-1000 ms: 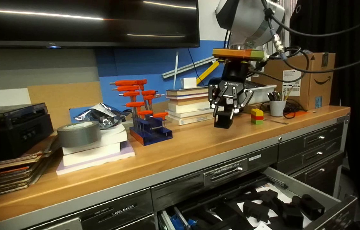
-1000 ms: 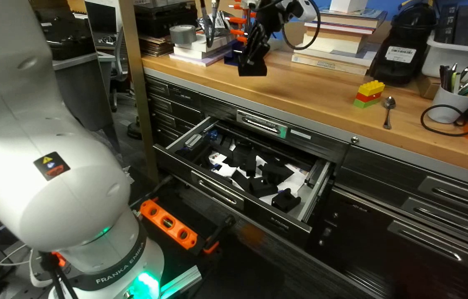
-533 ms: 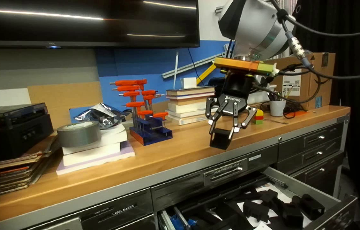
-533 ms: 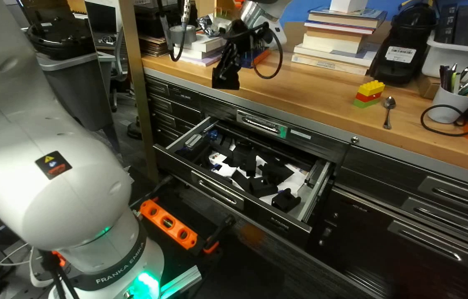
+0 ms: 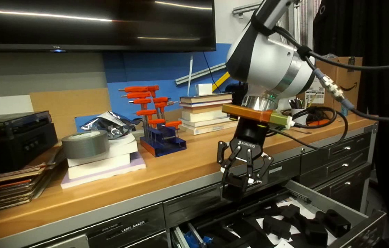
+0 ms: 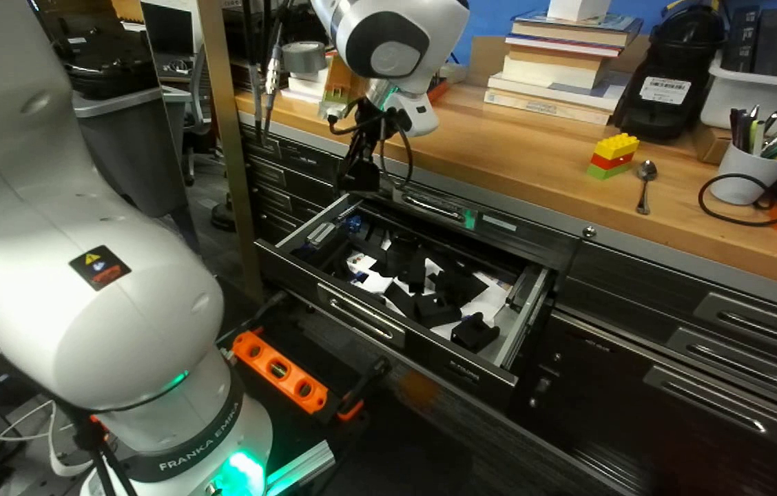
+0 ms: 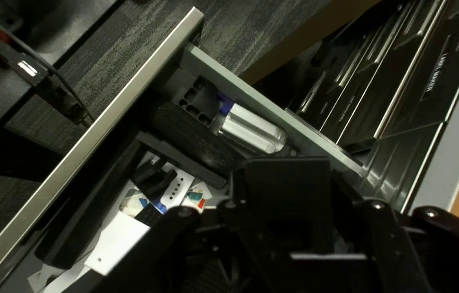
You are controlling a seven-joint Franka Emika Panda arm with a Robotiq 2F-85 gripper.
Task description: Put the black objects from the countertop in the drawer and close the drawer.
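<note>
Wooden countertop behind; jaws grip black object above pulled-out drawer.

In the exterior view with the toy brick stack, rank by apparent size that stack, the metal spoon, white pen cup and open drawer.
1. Open drawer
2. White pen cup
3. Toy brick stack
4. Metal spoon, about as long, but far thinner

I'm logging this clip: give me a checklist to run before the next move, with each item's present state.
1. Grip on block: ok, the end effector holds it.
2. Drawer open: ok, pulled out below.
3. Block in drawer: not ok, it hangs above.
4. Block clear of side wall: cannot tell; they look close in the wrist view.
5. Landing spot: cannot tell; black parts lie inside, and the block hides the view beneath.
</note>
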